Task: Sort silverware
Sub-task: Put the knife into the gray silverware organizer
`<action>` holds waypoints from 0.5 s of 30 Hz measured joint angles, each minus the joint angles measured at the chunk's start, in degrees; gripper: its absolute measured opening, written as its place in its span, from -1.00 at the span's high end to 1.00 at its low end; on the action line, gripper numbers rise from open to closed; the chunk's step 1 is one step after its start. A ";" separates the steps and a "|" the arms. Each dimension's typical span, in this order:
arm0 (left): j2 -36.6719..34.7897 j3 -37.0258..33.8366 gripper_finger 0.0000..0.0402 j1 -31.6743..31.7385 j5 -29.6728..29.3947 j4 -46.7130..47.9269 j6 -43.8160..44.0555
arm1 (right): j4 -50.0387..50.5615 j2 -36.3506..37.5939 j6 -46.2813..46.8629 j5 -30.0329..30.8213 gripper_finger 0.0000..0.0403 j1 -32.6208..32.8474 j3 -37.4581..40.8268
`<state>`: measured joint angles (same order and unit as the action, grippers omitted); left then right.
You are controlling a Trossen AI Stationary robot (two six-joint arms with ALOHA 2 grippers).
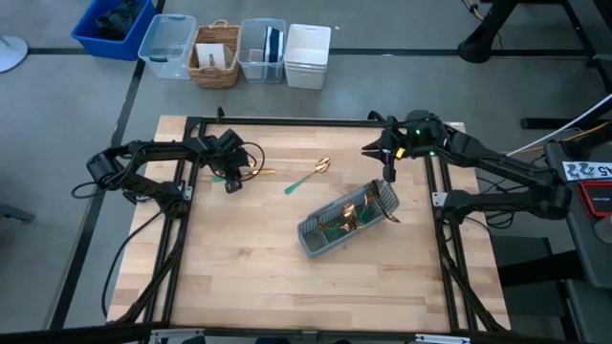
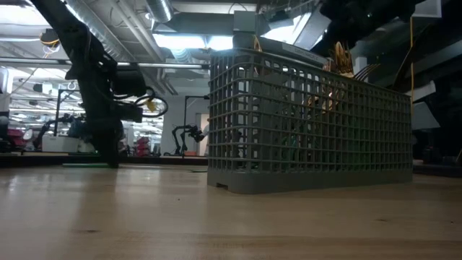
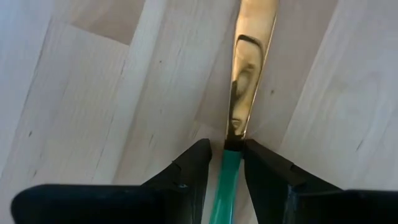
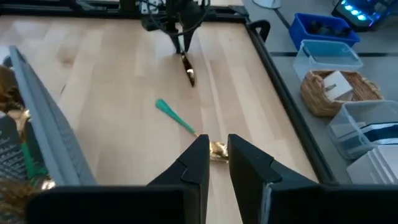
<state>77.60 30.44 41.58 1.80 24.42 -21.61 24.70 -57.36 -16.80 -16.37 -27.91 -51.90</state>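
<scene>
While left gripper straddles knife — spoon lies loose.

The cutlery caddy lies tilted on the table, right of centre, with several pieces of silverware standing in its compartments. A lone spoon lies on the bare boards to the caddy's left and behind it, and farther left lies a knife — the left gripper is down over its handle end, fingers on either side. The right gripper hangs behind the caddy's right end — apart from it.
</scene>
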 joint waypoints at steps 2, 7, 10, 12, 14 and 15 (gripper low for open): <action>0.02 0.00 0.54 0.00 -0.17 0.06 0.02 | -0.77 0.00 0.46 -0.33 0.69 0.09 0.04; 0.03 0.04 0.74 -0.02 -1.55 0.33 0.28 | -3.59 -0.02 1.53 -2.98 0.69 0.10 0.04; 0.06 0.02 0.85 -0.04 -1.79 0.10 1.24 | -4.55 -0.04 1.54 -5.07 0.69 0.12 0.04; 0.06 0.02 0.90 -0.04 -1.79 0.08 1.90 | -4.54 -0.04 1.53 -6.58 0.69 0.12 0.04; 0.06 0.02 0.92 -0.04 -1.81 0.07 3.12 | -4.53 -0.04 1.54 -7.30 0.69 0.14 0.04; 0.08 0.02 0.92 -0.04 -1.83 0.04 3.67 | -4.52 -0.04 1.53 -7.30 0.69 0.14 0.04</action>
<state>77.69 30.46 41.54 -0.03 24.46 -17.94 20.17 -57.41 -15.27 -23.67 -27.77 -51.86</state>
